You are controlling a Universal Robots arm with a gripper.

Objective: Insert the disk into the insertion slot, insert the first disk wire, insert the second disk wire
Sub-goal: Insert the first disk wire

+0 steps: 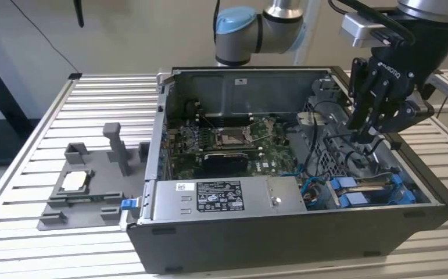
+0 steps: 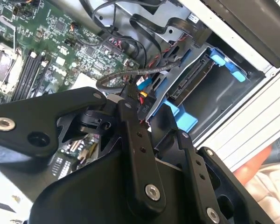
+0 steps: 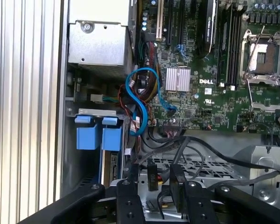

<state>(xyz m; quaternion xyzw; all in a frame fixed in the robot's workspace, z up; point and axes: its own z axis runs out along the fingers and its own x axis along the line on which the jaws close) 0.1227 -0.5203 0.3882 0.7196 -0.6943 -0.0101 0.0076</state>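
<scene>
Exterior view: the gripper (image 1: 363, 138) hangs above the open case (image 1: 286, 238) on a slatted metal table (image 1: 22, 151); whether it holds something I cannot tell. The disk (image 1: 365, 186) sits in the corner bay, near the label-bearing power-supply box (image 1: 208, 200). First wrist view: white lettering on the motherboard (image 3: 196, 107).
</scene>
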